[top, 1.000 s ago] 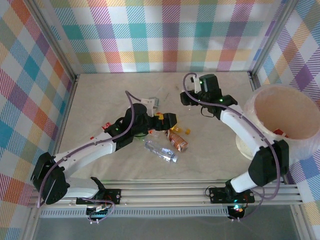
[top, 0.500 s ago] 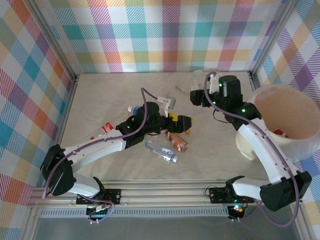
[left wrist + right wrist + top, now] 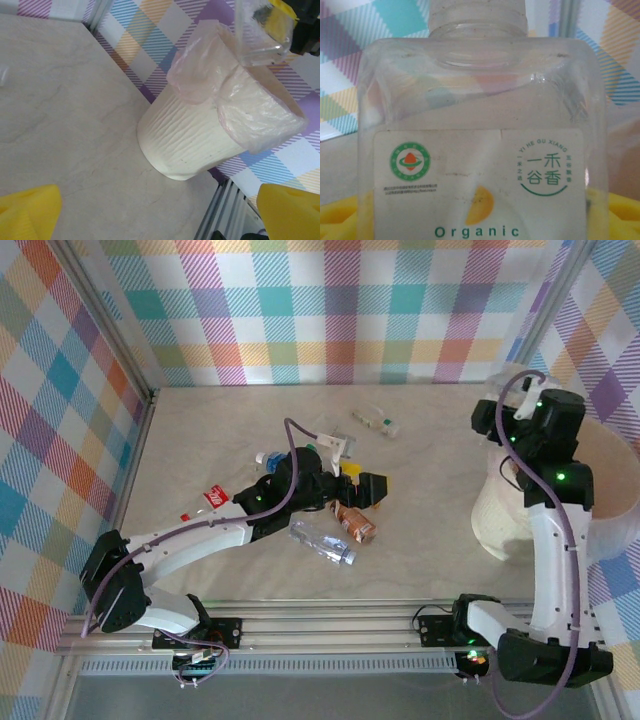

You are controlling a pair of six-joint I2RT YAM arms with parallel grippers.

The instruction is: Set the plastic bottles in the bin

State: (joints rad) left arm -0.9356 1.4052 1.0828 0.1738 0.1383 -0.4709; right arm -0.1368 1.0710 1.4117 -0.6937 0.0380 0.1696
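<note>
My right gripper (image 3: 497,412) is shut on a clear square plastic bottle (image 3: 480,100) with a white "Organic" label, and holds it above the left rim of the bin (image 3: 500,525). The bin (image 3: 195,145) is a large ribbed white tub with a thin liner. My left gripper (image 3: 362,481) hovers open over the table's middle, its yellow fingers (image 3: 27,212) spread with nothing between them. Just below it lie an orange-labelled bottle (image 3: 353,523) and a clear bottle (image 3: 322,542). A blue-capped bottle (image 3: 267,457) and a red-labelled one (image 3: 214,497) lie beside the left arm.
A small clear bottle (image 3: 375,421) lies near the back of the table. Plaid walls close in the left, back and right sides. A metal rail (image 3: 330,625) runs along the near edge. The bin stands in the right corner against the wall.
The right arm has swung right from the table's far middle to the bin's rim, carrying the square bottle. The left gripper has moved right, then nearly stopped.
</note>
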